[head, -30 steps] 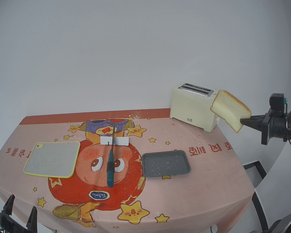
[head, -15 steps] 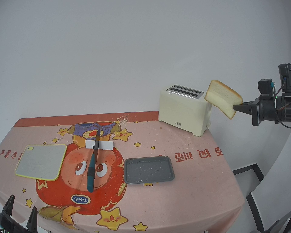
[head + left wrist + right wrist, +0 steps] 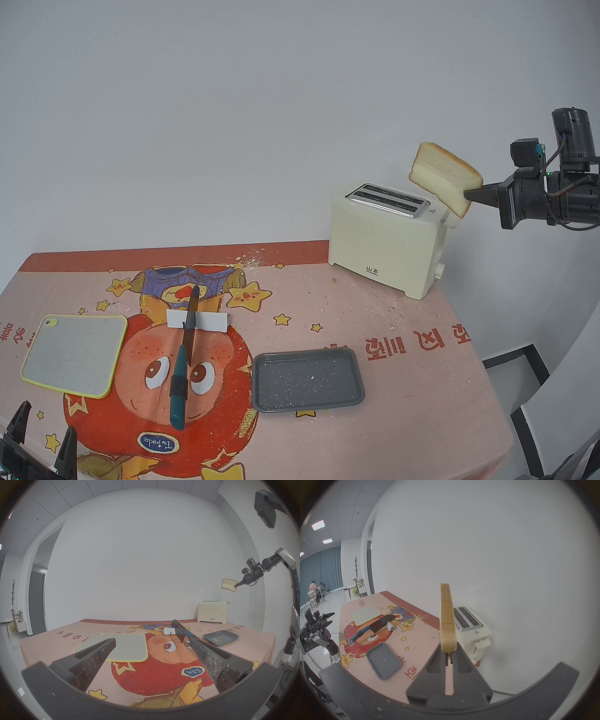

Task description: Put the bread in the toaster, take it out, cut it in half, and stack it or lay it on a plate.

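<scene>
The pale square bread slice (image 3: 444, 175), clamped in the right gripper (image 3: 469, 192), is held near the cream two-slot toaster (image 3: 387, 250), not yet inserted.

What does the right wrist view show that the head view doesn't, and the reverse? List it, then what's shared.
Right wrist view: the bread edge-on, one edge pinched in the right gripper. Head view: the bread's broad face, tilted, higher than the toaster, off its right end. Both: toaster, knife, grey tray, cutting board.
</scene>
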Controlling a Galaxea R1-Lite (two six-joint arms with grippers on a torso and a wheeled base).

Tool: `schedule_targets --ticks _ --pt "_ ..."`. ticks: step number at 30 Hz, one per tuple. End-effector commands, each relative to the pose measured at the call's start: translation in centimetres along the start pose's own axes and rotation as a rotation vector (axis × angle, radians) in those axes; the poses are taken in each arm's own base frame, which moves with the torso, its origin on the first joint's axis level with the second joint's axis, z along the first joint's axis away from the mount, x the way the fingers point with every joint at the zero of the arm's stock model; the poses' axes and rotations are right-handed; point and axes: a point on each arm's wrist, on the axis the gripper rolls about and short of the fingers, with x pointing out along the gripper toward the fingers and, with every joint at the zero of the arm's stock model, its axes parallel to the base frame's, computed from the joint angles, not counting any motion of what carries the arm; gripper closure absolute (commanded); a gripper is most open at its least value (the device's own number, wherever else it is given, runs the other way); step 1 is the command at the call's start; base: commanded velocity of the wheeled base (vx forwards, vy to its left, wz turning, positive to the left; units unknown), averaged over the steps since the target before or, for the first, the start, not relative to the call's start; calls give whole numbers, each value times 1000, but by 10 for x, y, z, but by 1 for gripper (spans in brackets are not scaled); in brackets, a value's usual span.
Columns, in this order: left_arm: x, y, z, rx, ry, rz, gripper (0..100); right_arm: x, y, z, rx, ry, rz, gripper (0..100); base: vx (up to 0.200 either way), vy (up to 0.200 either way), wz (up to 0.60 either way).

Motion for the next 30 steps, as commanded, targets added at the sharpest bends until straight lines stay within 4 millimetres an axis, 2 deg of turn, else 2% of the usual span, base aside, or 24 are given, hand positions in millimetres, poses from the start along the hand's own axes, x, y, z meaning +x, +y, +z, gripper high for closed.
schedule_targets --ticks 1,4,11,15,22,30 --pt "1 0 -5 -2 13 -1 0 16 -4 5 -7 40 18 100 200 0 0" --pt "1 0 -5 -2 13 -1 0 20 -7 9 -24 58 24 100 0 0 0" --pt "1 0 -5 -2 13 -1 0 50 -15 7 -64 83 32 100 0 0 0" --pt "1 0 -5 -2 13 -1 0 64 -19 -1 -83 102 31 100 0 0 0" --pt "1 0 -5 -2 13 1 0 71 -20 1 -88 88 32 100 0 0 0" --pt "1 0 -5 -2 13 1 0 94 -22 -5 -91 82 37 100 0 0 0"
